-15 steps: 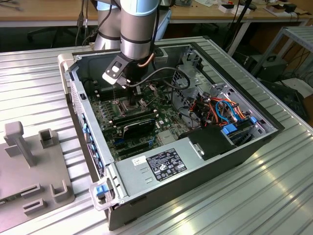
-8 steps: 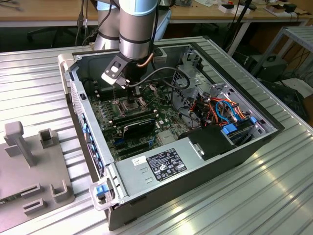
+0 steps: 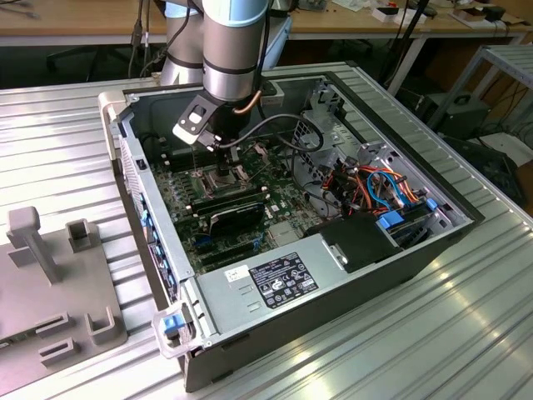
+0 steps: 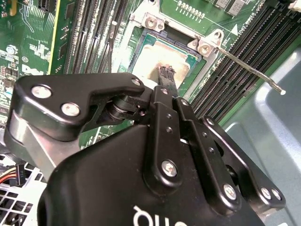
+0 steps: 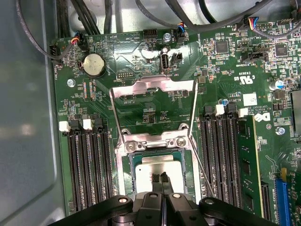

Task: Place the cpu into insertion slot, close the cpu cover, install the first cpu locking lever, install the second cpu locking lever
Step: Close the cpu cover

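**Chip seated, cover open**

I judge the first step is all but done. The cpu (image 5: 156, 165) lies flat in the insertion slot (image 5: 126, 169); in the exterior view that spot is at eleven o'clock from the power supply (image 3: 283, 279). The gripper (image 5: 161, 176) hangs over the chip, fingers pinched together on nothing, tips at or on its top. My count: one cpu; one slot; one cpu cover (image 5: 155, 85), swung open; one locking lever (image 4: 254, 71) I'm sure of, unlatched. Closing the cover, I judge, calls for fingers clear of the chip.
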Controlling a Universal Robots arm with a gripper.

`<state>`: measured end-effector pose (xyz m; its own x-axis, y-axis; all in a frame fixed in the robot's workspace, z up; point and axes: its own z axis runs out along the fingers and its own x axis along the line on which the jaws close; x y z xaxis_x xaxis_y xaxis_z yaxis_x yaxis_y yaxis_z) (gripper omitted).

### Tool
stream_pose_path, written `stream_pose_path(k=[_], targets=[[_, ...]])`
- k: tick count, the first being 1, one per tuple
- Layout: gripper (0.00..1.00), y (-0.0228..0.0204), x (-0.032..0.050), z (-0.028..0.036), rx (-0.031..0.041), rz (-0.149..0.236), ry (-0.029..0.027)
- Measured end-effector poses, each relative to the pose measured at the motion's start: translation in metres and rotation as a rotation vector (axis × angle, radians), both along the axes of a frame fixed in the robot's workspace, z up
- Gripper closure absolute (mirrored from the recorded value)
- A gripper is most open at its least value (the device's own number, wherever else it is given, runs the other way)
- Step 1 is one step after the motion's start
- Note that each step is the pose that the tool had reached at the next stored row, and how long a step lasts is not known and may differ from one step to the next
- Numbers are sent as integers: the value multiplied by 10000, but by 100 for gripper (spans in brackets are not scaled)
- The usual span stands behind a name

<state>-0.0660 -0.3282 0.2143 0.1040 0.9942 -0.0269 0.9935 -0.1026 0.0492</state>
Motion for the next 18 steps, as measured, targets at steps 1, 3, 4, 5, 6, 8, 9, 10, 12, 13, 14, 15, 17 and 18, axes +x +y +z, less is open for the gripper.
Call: stream_pose_path(k=[1,3,4,5,6,8,9,10,12,13,14,15,17,18], targets=[[89,0,0,0,0,0,0],[89,0,0,0,0,0,0],[89,0,0,0,0,0,0],[89,0,0,0,0,0,0],[89,0,0,3,-1,0,0],[89,0,0,24,-1,0,0],[89,0,0,42,-1,0,0],[89,0,0,61,0,-2,-1],[89,0,0,89,-1,-1,0],[89,0,1,105,0,-1,-1],[89,0,1,121,0,-1,-1],[89,0,1,137,-1,-1,0],[89,0,1,174,-1,-1,0],[89,0,1,187,-1,-1,0]])
